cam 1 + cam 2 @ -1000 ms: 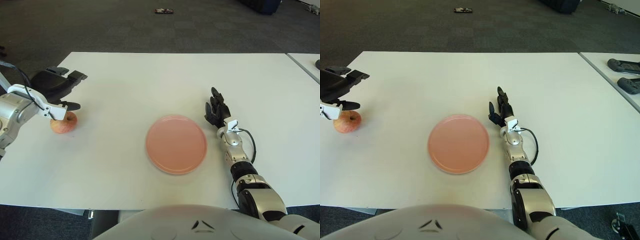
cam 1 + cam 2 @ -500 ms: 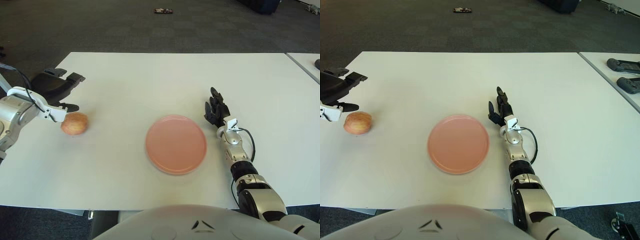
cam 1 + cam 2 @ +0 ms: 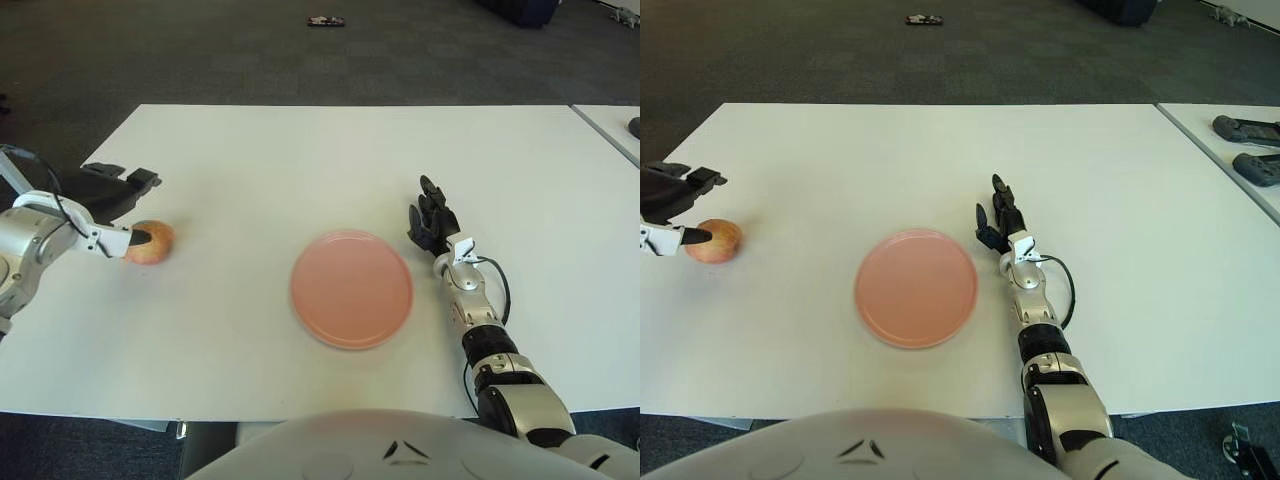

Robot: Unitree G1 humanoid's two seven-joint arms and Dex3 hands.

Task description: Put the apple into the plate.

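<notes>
While the apple (image 3: 150, 241) is lying on the worktop (image 3: 300, 160) well left of the empty plate (image 3: 352, 288), the left hand (image 3: 108, 208) is touching it, fingers spread, not yet gripping; the right hand (image 3: 432, 220) is idling beside the plate's right.

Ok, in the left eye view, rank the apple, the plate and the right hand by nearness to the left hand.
1. Apple: at the left hand's fingertips, far left.
2. Plate: table centre.
3. Right hand: just right of the plate, farthest.

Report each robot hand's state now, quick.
Left robot hand: open, thumb over the apple, not gripping it.
Right robot hand: open, empty, right of the plate.
</notes>
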